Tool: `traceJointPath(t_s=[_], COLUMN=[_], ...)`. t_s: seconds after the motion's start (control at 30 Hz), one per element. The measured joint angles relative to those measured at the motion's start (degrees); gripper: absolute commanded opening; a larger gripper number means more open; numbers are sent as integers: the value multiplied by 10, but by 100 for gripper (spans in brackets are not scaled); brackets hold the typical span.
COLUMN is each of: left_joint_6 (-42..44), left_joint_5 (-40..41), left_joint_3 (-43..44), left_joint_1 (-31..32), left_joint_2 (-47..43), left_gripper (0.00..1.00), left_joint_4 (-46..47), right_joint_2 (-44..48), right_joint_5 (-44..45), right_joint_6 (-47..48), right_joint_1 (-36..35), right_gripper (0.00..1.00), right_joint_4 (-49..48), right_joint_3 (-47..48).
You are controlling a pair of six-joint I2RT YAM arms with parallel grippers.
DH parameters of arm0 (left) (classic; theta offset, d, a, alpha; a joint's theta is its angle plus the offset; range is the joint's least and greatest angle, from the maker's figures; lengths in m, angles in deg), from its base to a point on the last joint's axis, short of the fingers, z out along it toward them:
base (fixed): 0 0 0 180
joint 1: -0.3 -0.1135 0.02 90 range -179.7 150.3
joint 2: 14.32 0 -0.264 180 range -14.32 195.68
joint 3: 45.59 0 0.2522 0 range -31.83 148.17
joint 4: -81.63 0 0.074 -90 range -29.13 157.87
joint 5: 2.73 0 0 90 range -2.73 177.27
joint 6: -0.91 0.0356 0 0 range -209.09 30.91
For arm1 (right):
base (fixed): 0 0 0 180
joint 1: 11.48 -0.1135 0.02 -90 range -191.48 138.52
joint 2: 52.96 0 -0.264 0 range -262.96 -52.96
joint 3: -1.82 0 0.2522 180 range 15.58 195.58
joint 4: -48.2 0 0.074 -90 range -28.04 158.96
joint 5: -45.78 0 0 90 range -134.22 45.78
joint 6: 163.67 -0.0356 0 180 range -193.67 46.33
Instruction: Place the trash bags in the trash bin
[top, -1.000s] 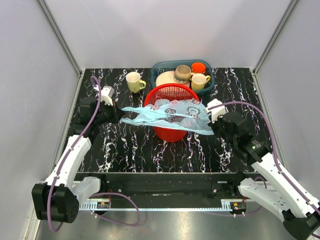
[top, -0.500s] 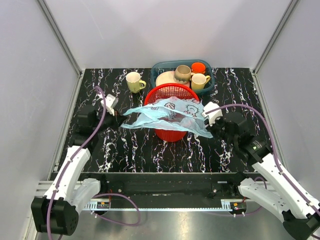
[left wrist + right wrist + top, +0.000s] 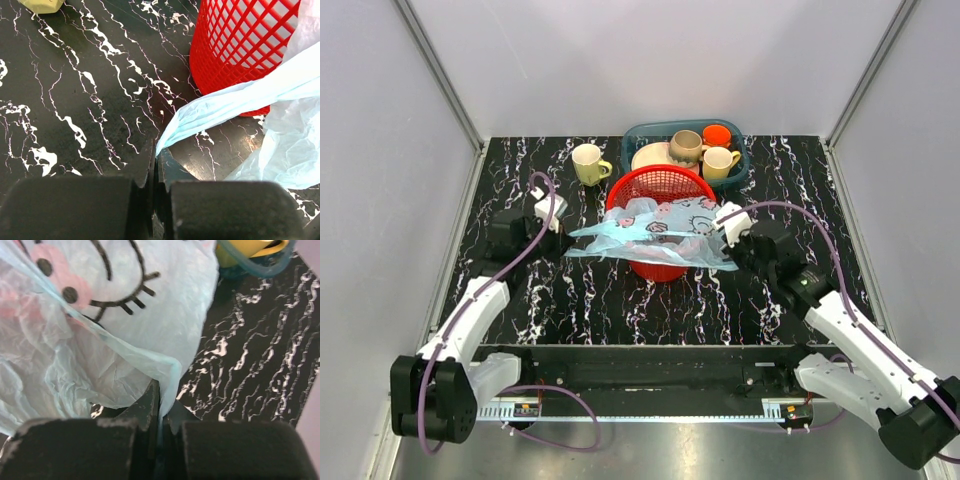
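This looks like a robot lab booth: plain grey wall panels [image 3: 650, 60] on aluminium corner posts [image 3: 440, 75] enclose a black, white-veined marble-patterned tabletop [image 3: 580, 290].

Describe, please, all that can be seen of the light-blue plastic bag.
The bag is thin, translucent light-blue plastic, crinkled, printed with a cartoon face in pink and dark lines. It is stretched sideways over the near part of the red basket and is wider than it, with both ends past the rim. The jaws of the left arm are shut on its left corner, those of the right arm on its right corner. Part of it sags before the basket wall.
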Motion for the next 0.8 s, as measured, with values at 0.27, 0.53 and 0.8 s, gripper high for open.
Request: traceJointPath(t_s=[0.27,0.53,0.8], left_joint_6=[-11,-30,-78], left_joint_5=[9,-98,-199], left_joint_3=[0,64,142], left_joint_1=[-13,-59,-59], left_joint_2=[20,-35,-93], left_gripper=[32,69,70], left_joint_4=[24,-44,-73], right_joint_2=[-30,-23,-9], right_joint_5=[31,-16,-133], right_joint_6=[-13,-42,-80], right_joint_1=[57,77,77], right_gripper=[57,79,79], right_joint_4=[-61,-20,51], right_joint_3=[14,73,169])
